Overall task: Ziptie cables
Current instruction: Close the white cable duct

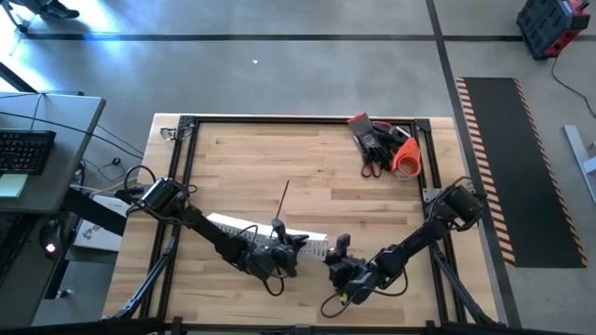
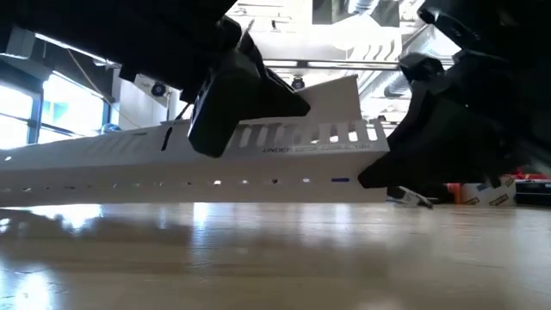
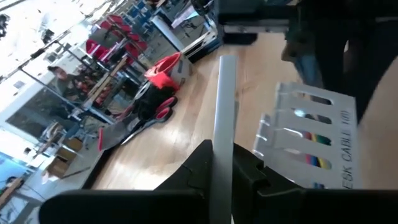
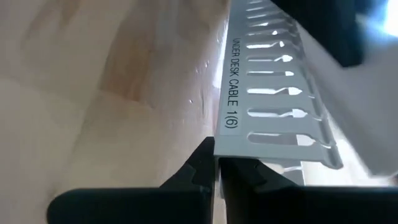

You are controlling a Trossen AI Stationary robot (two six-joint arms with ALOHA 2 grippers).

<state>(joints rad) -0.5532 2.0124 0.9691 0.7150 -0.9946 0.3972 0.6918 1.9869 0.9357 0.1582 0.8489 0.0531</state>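
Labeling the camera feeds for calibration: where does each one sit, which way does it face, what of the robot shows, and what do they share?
High: overhead, facing straight down on the wooden table; both arms, left gripper, right gripper.
Low: table height, facing level across; both grippers as dark masses at the white cable channel.
Left wrist: on the left arm, facing past its fingers shut on a white strip.
Right wrist: on the right arm, fingers shut on the channel's end.
Shared: all four see the channel.
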